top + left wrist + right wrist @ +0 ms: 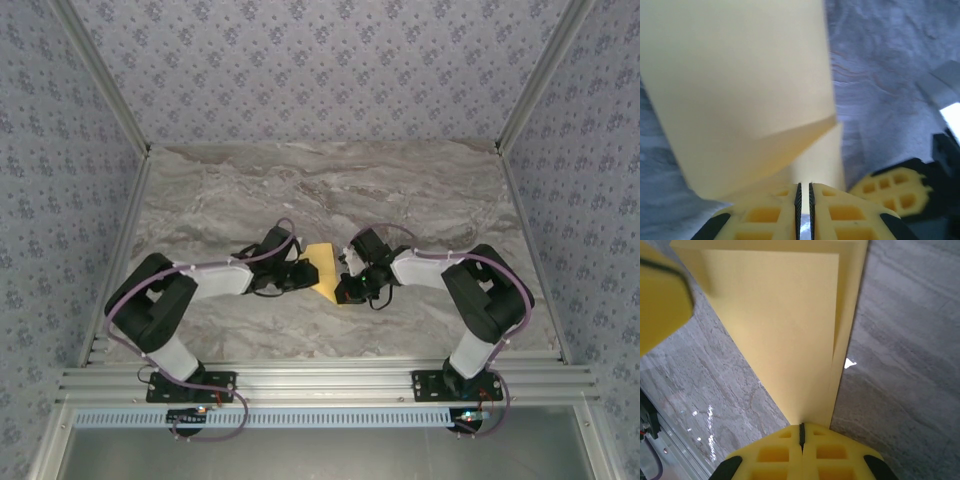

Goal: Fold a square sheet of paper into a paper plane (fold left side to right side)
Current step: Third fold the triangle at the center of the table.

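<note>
The square sheet of paper [324,268] is mustard yellow and doubled over, and it lies between my two grippers at the middle of the table. In the right wrist view the paper [790,330] shows two layers, their edges slightly offset, narrowing into my right gripper [801,425], which is shut on it. In the left wrist view the paper [740,90] has a raised flap just beyond my left gripper [805,184]. Its jaws stand a narrow slit apart, and table shows through the slit. From above, the left gripper [303,272] and the right gripper [345,284] face each other across the sheet.
The grey marble table [330,190] is bare around the paper. Patterned walls close it in at the back and sides. An aluminium rail [330,385] runs along the near edge by the arm bases. One yellow right finger [890,192] sits close to the left gripper.
</note>
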Controlling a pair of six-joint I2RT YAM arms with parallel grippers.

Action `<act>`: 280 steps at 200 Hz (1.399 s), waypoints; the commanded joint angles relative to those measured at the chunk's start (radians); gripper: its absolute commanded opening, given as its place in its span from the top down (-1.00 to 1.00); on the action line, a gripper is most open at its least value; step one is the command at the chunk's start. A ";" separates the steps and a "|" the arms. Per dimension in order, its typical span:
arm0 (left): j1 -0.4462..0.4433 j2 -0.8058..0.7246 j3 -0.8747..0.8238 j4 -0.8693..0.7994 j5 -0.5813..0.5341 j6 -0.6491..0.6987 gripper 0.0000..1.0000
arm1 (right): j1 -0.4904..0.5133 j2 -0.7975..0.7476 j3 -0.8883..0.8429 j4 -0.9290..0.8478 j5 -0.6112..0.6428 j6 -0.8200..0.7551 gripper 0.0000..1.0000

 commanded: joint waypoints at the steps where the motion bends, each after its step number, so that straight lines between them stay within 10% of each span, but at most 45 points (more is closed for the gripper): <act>1: -0.045 -0.046 -0.022 0.015 -0.016 -0.018 0.76 | 0.007 0.057 -0.038 -0.089 0.141 0.004 1.00; 280: -0.097 0.131 0.031 -0.066 -0.183 0.017 0.93 | 0.024 0.089 -0.016 -0.152 0.170 -0.029 1.00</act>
